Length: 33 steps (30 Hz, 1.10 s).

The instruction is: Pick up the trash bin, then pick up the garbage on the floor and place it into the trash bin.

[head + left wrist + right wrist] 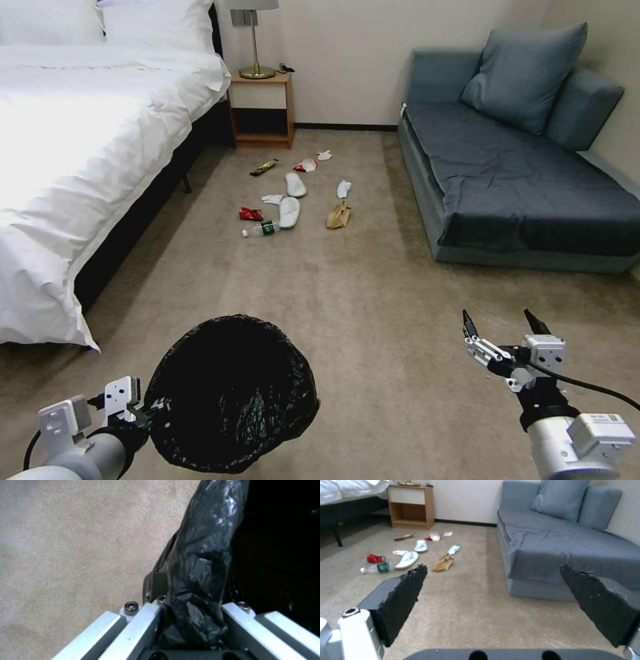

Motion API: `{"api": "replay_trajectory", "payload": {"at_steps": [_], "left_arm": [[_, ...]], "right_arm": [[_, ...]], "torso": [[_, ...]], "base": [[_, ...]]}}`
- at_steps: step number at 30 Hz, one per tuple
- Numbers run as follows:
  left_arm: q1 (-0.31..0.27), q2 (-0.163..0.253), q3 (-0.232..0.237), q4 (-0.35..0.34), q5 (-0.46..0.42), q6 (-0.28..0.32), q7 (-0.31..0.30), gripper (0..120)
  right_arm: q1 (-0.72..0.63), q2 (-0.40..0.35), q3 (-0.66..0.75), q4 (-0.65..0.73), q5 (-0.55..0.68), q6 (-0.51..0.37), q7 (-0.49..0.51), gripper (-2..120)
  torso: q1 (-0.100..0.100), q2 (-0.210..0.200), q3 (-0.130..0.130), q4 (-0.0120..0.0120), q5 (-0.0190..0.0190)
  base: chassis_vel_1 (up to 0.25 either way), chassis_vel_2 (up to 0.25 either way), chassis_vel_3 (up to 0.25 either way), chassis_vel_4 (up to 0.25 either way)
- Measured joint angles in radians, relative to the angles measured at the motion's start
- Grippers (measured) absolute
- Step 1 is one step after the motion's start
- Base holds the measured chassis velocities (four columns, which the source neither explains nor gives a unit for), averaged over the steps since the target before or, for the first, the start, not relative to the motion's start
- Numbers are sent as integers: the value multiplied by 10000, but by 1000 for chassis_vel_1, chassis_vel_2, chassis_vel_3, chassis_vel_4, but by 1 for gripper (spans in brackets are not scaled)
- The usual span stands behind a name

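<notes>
Bin: you see the trash bin [231, 393] low in the head view, held off the carpet [373, 287], its black liner glossy and its round mouth facing up toward you.
Left gripper: your left gripper [143, 412] is clamped on the bin's rim; in the left wrist view the bag-wrapped rim [196, 580] runs between its fingers [146, 627].
Right gripper: your right gripper [503, 325] hangs above bare carpet with its black pads [405, 600] spread wide, holding nothing.
Garbage: the garbage [293, 193] lies well ahead of you, between the bed [87, 147] and the sofa [527, 173]: two white slippers [289, 212], a clear bottle [261, 229], a red wrapper [251, 214], a tan paper bag [339, 215], and white tissues [343, 189].
Beyond: a nightstand [261, 110] stands against the wall.
</notes>
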Motion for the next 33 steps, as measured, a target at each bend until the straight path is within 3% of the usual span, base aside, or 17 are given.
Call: {"api": "replay_trajectory", "payload": {"at_steps": [23, 33], "left_arm": [[-87, -13, 99, 0, -102, 0, -3, 0], [-166, 22, -40, 0, -767, 0, -468, 0]], "right_arm": [[9, 23, -54, -174, -42, 53, -74, 100], [51, 14, -82, -367, 14, 51, -199, 100]], "torso": [[-1, 0, 0, 0, 0], [-3, 0, 0, 0, 0]], "base": [[-62, 63, 67, -67], [-60, 60, 55, -51]]}}
